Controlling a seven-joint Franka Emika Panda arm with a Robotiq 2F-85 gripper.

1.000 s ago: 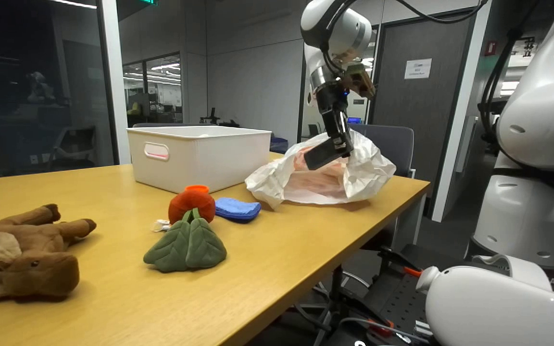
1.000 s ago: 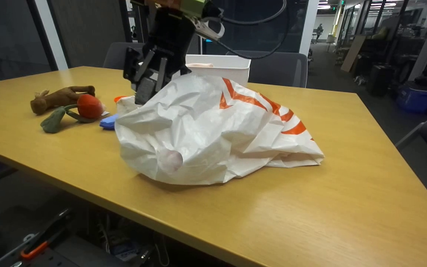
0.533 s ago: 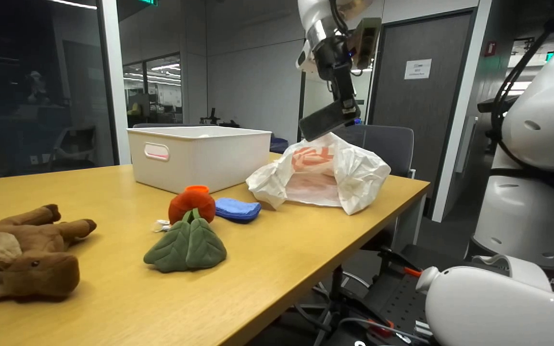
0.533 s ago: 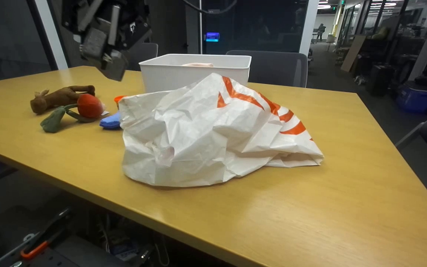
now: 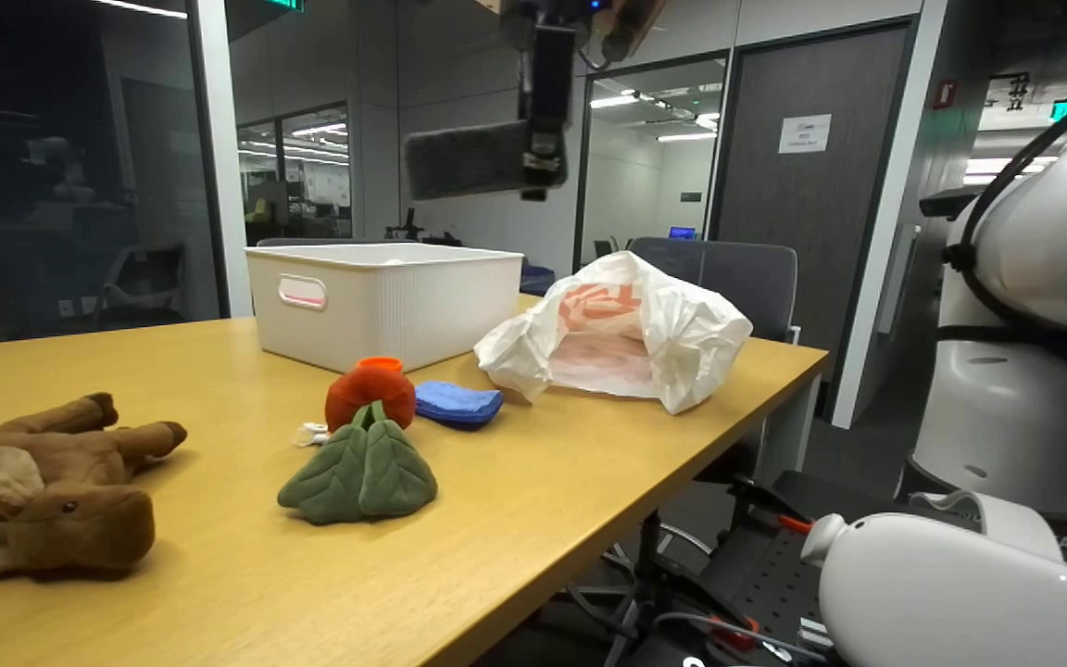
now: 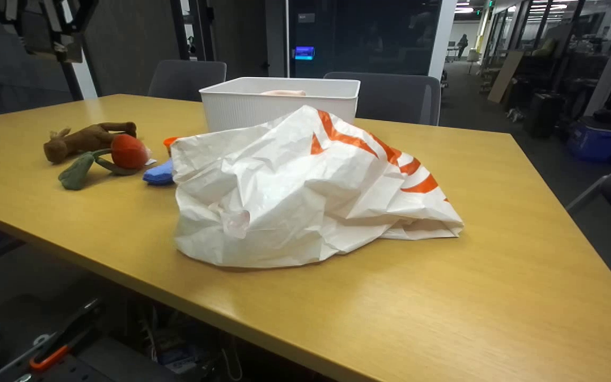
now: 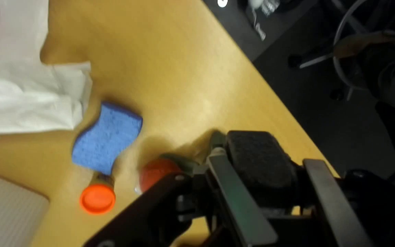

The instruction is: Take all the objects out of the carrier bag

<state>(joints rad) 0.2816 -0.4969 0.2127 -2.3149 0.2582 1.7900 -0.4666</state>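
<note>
Hand (image 5: 543, 169) just pulled clear of the bag (image 6: 305, 196), pinching a dark block (image 5: 464, 163) off to its left, so that's probably another one out.

In an exterior view, two grey mesh-backed chairs (image 6: 398, 98) stand along the far edge of the long yellow wood-toned table (image 6: 443, 297). Farther behind the table rises a tall pane of dark glass (image 6: 369, 32), with a small rectangular blue-violet screen (image 6: 304, 52) glowing against it. Past the table's far corner, a dark grey floor (image 6: 544, 164) runs off beside black-framed glass partitions (image 6: 557, 40), under white strip lights (image 6: 464, 9). In an exterior view, a grey panelled wall (image 5: 459, 74), a black-framed window (image 5: 311, 167) and a dark grey door (image 5: 821, 213) with a white paper notice (image 5: 805, 132) stand behind the table. In the wrist view, a wheeled metal chair base (image 7: 317, 60) stands below the table's edge
</note>
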